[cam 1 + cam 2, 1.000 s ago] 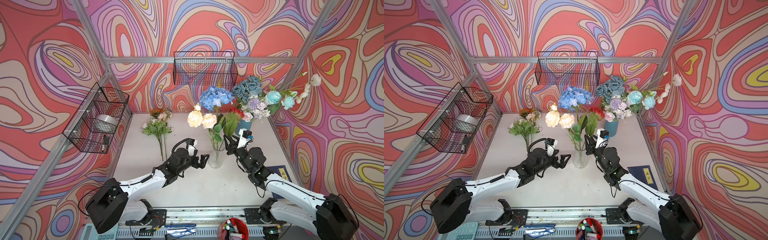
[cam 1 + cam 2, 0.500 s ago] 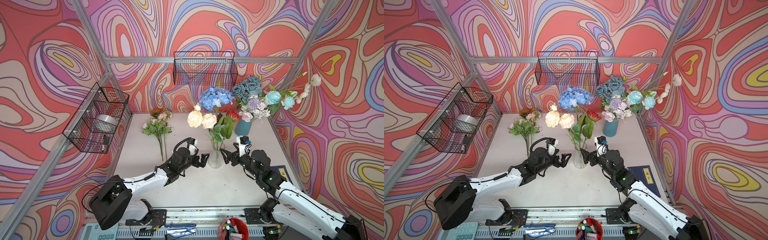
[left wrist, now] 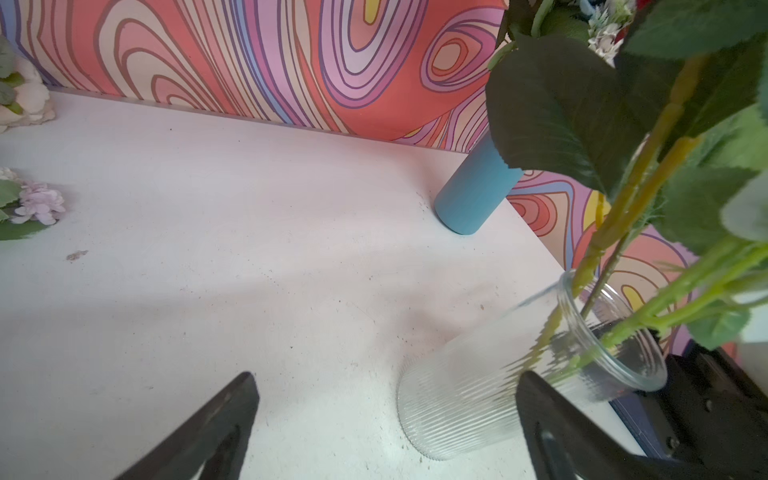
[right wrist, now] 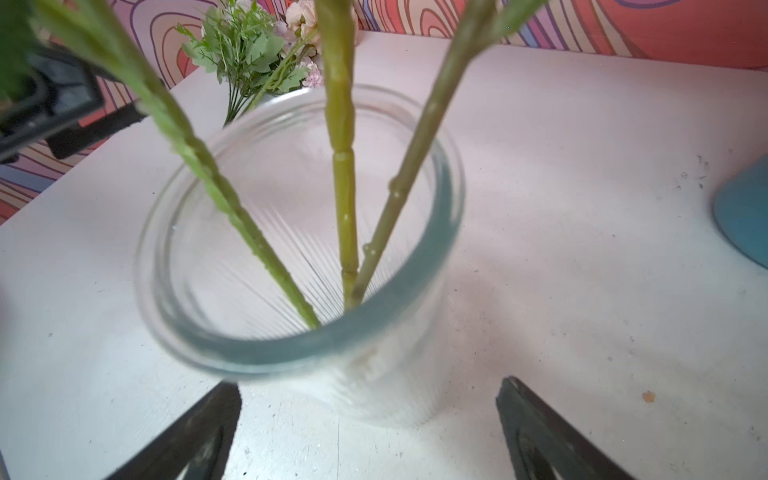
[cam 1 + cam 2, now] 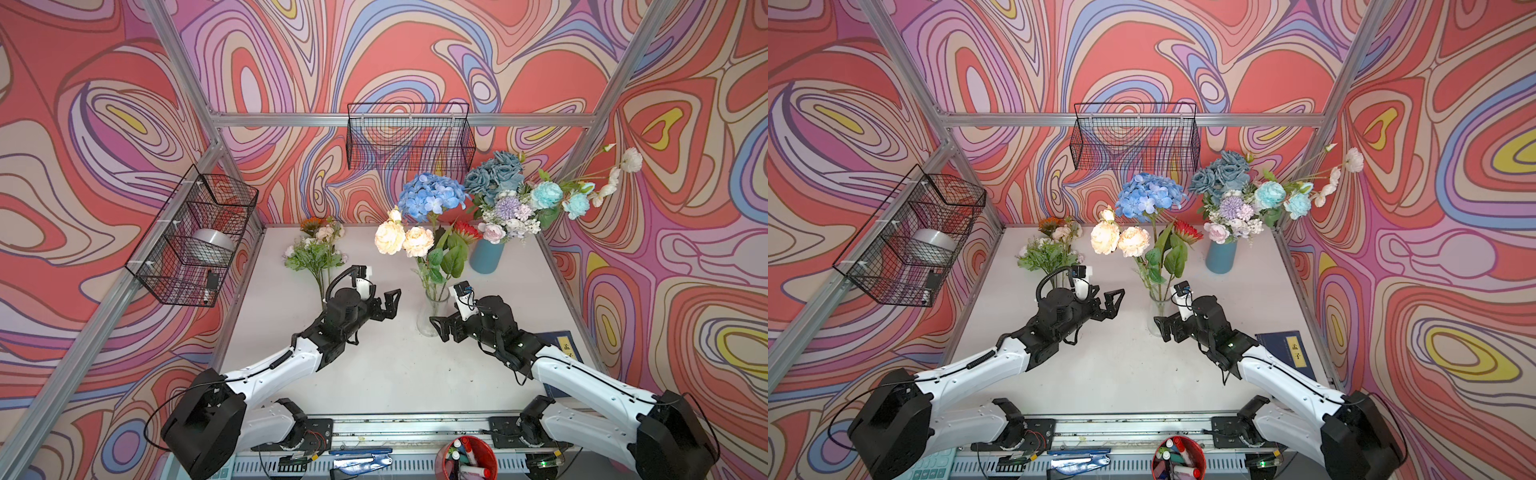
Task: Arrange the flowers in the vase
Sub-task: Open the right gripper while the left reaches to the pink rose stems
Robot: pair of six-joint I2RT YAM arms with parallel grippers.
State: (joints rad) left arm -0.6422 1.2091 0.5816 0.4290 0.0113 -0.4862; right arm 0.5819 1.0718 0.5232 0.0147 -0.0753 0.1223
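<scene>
Task partway: glass vase [image 5: 433, 315] holds 3 stems [image 4: 345, 208]; loose bunch [image 5: 316, 253] waits on tabletop [image 5: 395, 374]. Left claw [image 5: 390, 305], right claw [image 5: 439, 329] both apart, empty.

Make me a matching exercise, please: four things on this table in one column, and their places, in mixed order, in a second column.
Things
1. glass vase
2. blue vase
3. book
4. loose bunch

Places
A. lying at the back left
B. flat at the right edge
C. standing in the middle
D. standing at the back right

Pairs: 1-C, 2-D, 3-B, 4-A
</scene>
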